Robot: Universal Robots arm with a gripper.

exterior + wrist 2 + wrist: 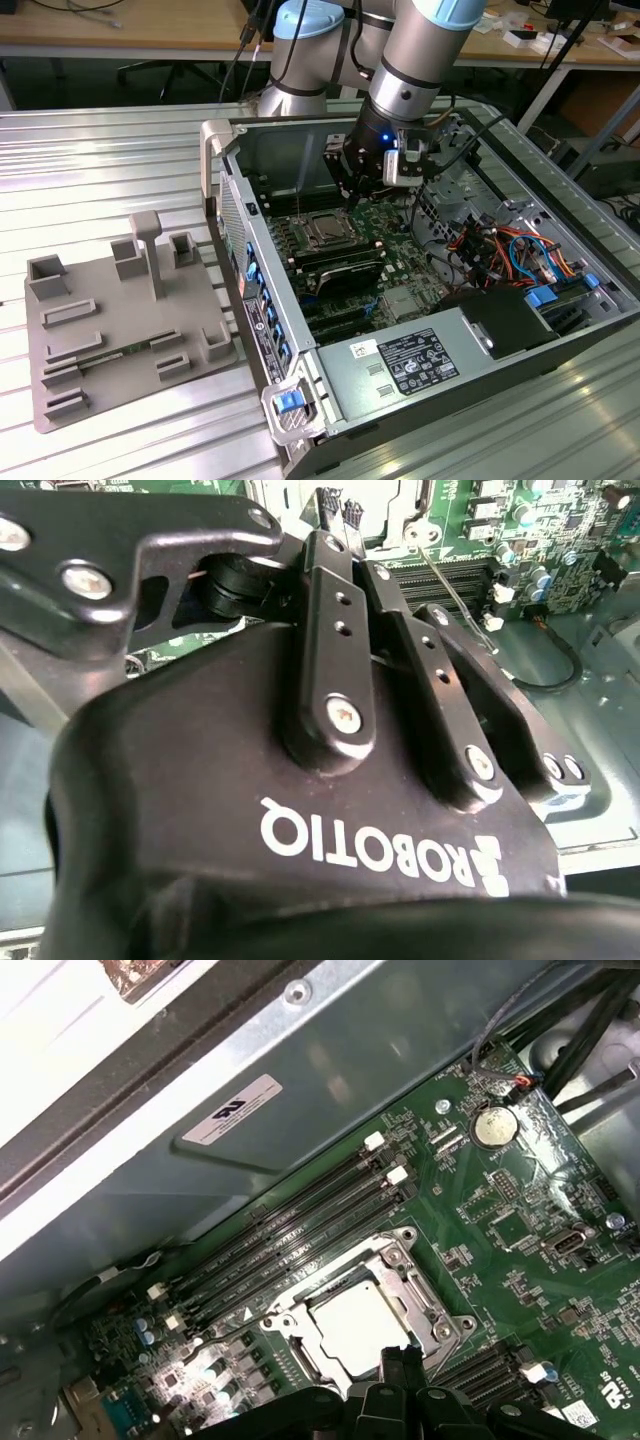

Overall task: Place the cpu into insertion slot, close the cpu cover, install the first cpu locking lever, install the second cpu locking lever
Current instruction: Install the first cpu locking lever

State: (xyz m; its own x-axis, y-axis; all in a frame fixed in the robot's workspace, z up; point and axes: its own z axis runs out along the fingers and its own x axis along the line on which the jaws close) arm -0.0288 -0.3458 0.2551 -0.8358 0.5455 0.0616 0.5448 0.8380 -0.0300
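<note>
The cpu [352, 1322], a silver-grey square, lies in the insertion slot [296, 1330] on the green board inside the open computer case. The cpu cover [424, 1295], a silver frame, lies flat around it. A thin wire locking lever [243, 1326] runs off one corner of the socket, and it also shows as a thin wire [449, 584] in the second wrist view. My gripper [400, 1358] hangs just above the socket's edge with its black fingers [326, 570] drawn together and nothing visible between them. In the exterior view the gripper [349, 196] is just beyond the socket [325, 232].
Long black memory slots [300, 1230] flank the socket. A black-finned module [340, 268] sits in front of it. Coloured cables [505, 250] and the power supply [430, 360] fill the case's right side. A grey fixture plate [110, 320] lies on the metal table at the exterior view's left.
</note>
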